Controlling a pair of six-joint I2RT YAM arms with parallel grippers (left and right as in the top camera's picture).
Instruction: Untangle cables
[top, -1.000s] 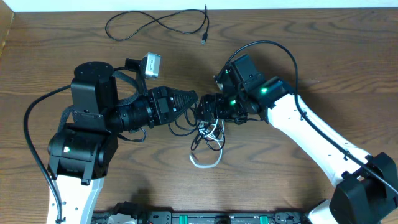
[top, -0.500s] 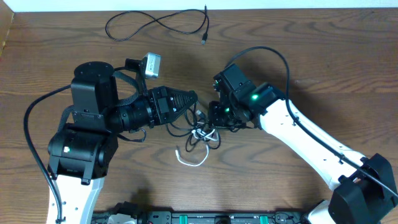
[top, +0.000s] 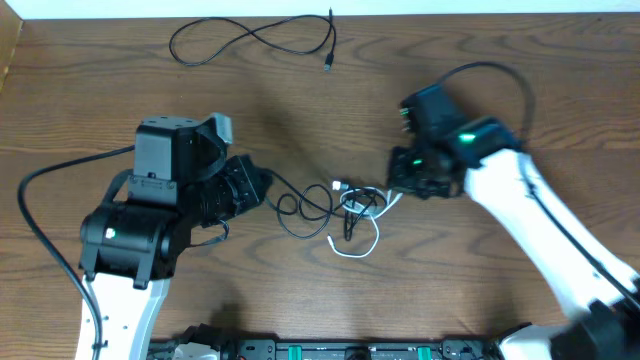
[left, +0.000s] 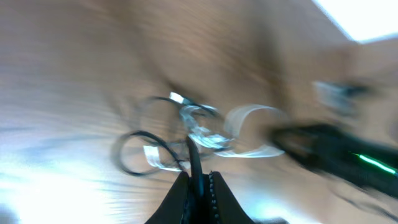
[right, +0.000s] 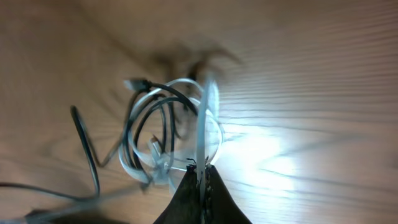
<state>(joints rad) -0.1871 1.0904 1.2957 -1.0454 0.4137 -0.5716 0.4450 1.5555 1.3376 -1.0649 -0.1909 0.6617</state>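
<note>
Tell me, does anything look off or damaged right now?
Nothing looks damaged. The knot mid-table is the odd spot: white cable and black cable loop through each other, stretched between the left gripper and right gripper. A spare black cable lies free near the far edge.

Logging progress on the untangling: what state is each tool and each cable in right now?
left tool: shut on a black cable
right tool: shut on the white cable
white cable: looped, tangled with black ones mid-table
top black cable: lying loose, apart from the others
</note>
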